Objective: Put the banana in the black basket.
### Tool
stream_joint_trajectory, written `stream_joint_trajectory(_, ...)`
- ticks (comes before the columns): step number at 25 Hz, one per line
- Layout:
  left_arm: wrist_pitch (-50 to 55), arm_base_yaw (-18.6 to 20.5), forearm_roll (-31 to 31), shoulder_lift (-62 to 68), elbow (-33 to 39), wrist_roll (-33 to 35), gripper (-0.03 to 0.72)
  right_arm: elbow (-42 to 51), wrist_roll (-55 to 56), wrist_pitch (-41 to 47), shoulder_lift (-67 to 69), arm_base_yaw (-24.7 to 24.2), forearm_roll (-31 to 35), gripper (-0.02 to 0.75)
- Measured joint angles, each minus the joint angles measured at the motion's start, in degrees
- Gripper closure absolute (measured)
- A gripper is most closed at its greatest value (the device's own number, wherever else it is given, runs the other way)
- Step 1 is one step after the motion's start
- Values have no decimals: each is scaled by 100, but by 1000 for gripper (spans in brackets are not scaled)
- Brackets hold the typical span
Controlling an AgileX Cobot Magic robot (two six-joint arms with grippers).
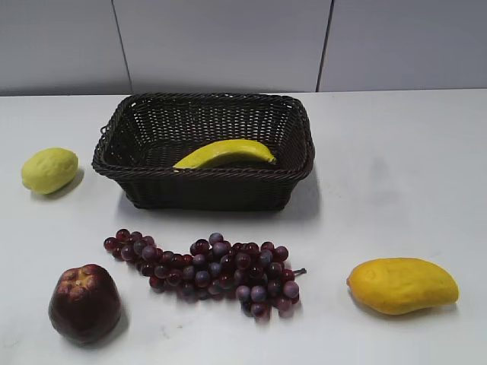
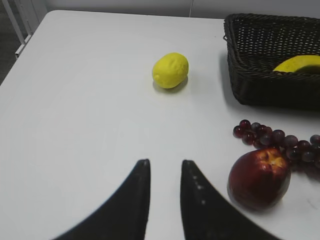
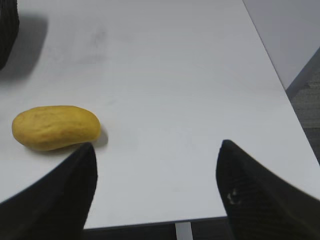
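Fruit lies scattered over the white table (image 1: 396, 152), and I read it from the left edge of the exterior view across. At the far left sits the lemon (image 1: 49, 169), alone and well apart from the rest; below it, in the lower left corner, stands the dark red apple (image 1: 84, 302). Just to the right of the apple the bunch of grapes (image 1: 205, 271) stretches across the lower middle. None of these touches the black basket (image 1: 205, 194), which fills the upper middle of the frame.

The banana (image 1: 226, 153) lies inside the basket, leaning along the near wall with its curve upward, so I judge the task done; a long fruit settles that way against a sloping side. In the lower right the mango (image 1: 403, 285) rests alone.

Neither of my arms shows in the exterior view, and nothing blocks the basket. My left gripper (image 2: 165, 172) hangs over bare table at the bottom of the left wrist view, jaws only a narrow gap apart and holding nothing. My right gripper (image 3: 156, 160) is spread wide and empty, with the mango just beyond its left finger.
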Motion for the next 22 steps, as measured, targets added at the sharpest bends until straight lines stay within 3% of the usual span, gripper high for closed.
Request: stream_joint_trajectory(22,0,0,0,0,0,0,484,149,-56,-313,-31,-10,139,148)
